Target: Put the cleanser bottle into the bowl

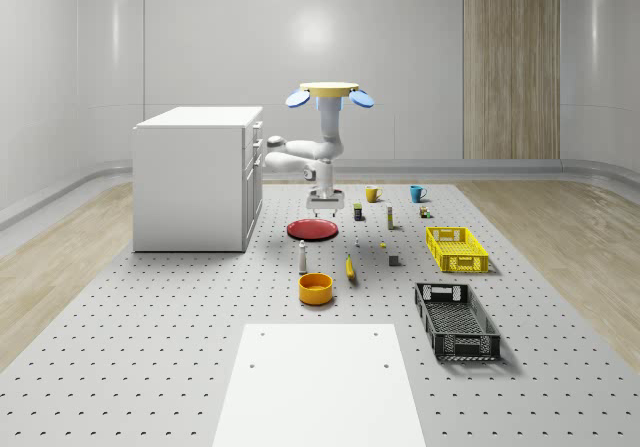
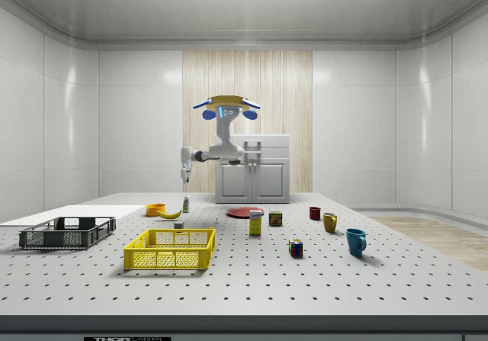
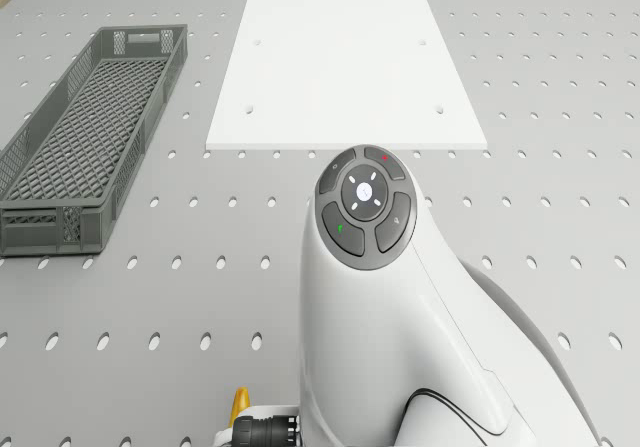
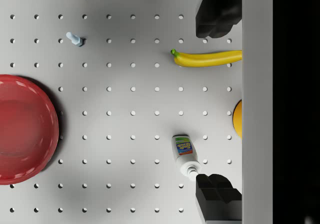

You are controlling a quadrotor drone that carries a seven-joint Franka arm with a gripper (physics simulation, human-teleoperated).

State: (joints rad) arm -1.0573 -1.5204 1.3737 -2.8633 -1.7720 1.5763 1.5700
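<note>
The drone [image 1: 330,92] hovers above the table [image 1: 150,347], close to the white cabinet [image 1: 195,177]. The arm hangs down — the gripper [image 1: 324,207] points straight at the table, fingers [image 4: 217,13] apart, holding nothing. The bottle [image 1: 302,256] stands upright on the table below the gripper, just beside one fingertip in the wrist view. The orange bowl [image 1: 315,288] sits near the bottle, apart from it — the banana [image 4: 207,58] lies beside the other finger. A red plate [image 4: 25,129] rests nearby.

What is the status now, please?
Drone hovering above the table; end effector open, high over the cleanser bottle. Bottle upright on the table, beside the orange bowl. Banana nearby, not blocking.
</note>
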